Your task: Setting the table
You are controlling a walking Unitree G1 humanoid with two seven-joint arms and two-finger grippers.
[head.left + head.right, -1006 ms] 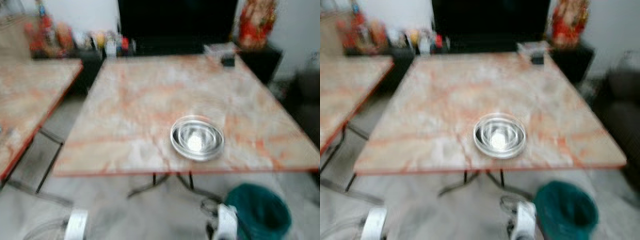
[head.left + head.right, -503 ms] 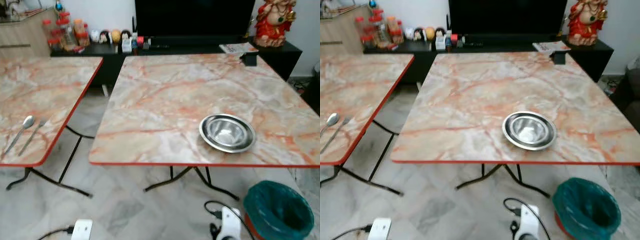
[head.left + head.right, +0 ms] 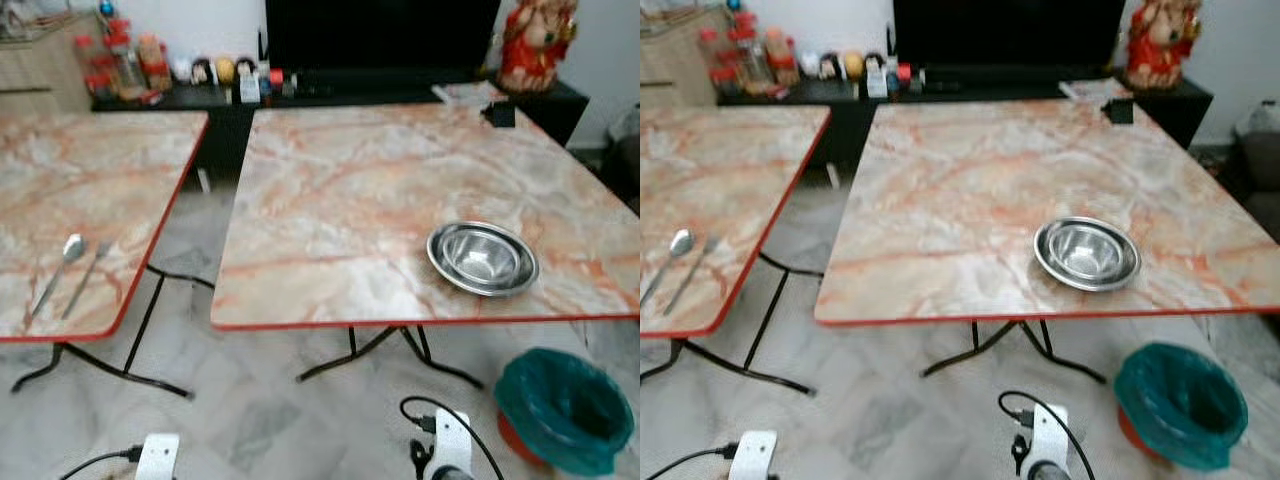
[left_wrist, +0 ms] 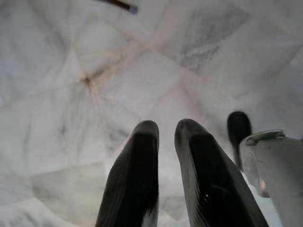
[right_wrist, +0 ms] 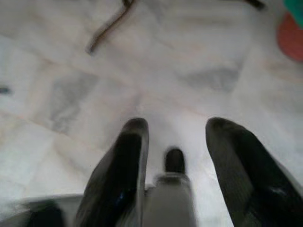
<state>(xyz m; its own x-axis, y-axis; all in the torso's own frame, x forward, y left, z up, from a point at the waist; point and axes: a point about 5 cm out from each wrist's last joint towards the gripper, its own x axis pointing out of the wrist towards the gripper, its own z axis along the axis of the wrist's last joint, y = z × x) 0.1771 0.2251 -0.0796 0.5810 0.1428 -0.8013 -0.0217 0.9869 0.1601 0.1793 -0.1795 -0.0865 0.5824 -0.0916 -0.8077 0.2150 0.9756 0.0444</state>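
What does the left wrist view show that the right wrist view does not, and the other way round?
Left wrist view: the left gripper, its fingers close together with a thin gap. Right wrist view: the right gripper, its fingers wide apart, and a corner of the bin at the picture's edge. Both: a pale marble floor under a gripper that holds nothing.

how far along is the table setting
Early. Done: a bowl sits on the right table. In hand: nothing; both grippers hang over the floor, left nearly closed, right open. Left: the spoon and fork lie on the left table.
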